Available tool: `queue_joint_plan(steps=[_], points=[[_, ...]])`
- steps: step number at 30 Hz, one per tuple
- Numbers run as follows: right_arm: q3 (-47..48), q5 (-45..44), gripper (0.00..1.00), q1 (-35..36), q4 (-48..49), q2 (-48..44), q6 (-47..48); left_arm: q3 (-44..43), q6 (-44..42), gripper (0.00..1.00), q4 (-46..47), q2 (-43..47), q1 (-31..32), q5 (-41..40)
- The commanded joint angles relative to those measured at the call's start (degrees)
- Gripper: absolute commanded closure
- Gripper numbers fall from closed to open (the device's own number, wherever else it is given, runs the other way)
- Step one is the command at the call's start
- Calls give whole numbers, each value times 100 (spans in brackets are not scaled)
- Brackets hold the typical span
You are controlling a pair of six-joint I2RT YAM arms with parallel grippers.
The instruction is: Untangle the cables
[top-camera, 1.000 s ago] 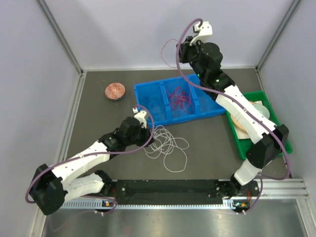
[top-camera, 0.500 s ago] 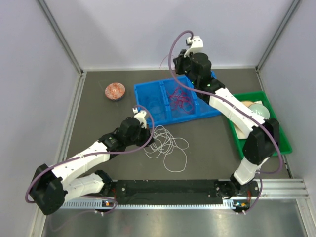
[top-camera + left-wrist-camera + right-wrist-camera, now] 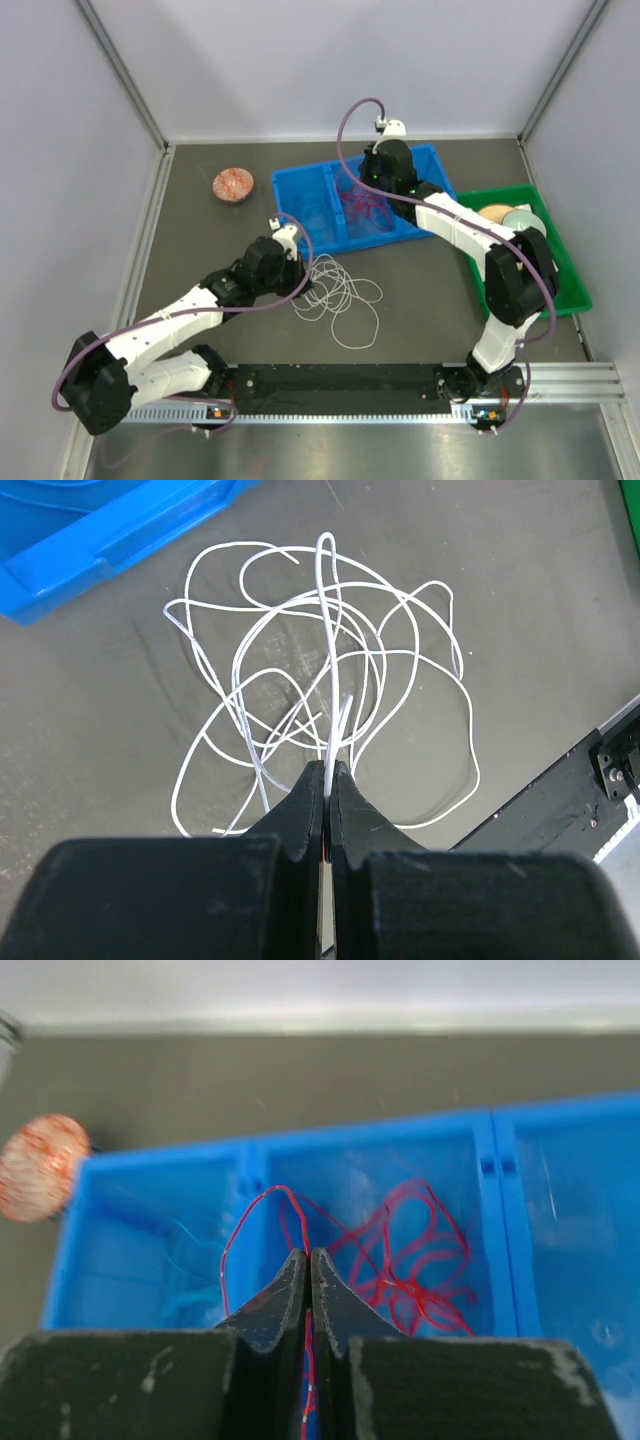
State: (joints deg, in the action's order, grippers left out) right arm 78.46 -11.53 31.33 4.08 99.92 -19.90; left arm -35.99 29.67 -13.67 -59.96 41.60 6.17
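- L gripper [image 3: 328,772]: jaws pressed together on one strand of white cable [image 3: 330,660]. Rest of its loops lie loose on table [image 3: 420,300], just in front of blue bin [image 3: 300,172].
- R gripper [image 3: 308,1257]: over bin, jaws pinching a red cable [image 3: 400,1250] strand. Red tangle sits in mid compartment.
- Faint blue cable [image 3: 185,1235] in bin's left compartment.
- Green tray [image 3: 568,292] off to right, apart from cables.

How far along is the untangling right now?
Done: the thin white cable lies alone on the grey table, the thin red cable in the middle compartment of the blue bin. In hand: the left end effector pinches a white strand, the right end effector a red one. Left: both bundles are overlapping loops.
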Motion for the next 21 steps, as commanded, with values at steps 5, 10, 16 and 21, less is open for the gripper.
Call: queue_joint_plan(steps=[5, 10, 16, 21], points=[[248, 125, 100, -242, -416, 668, -313, 57, 30, 100, 339, -156, -21, 191], [381, 300, 76, -250, -540, 749, -295, 66, 39, 100, 286, -42, -21, 191], [154, 274, 23, -242, -452, 178, -251, -127, -181, 82, 146, -147, -21, 393], [-6, 327, 7, -242, -452, -691, -251, -365, -348, 32, -4, -209, -12, 385]])
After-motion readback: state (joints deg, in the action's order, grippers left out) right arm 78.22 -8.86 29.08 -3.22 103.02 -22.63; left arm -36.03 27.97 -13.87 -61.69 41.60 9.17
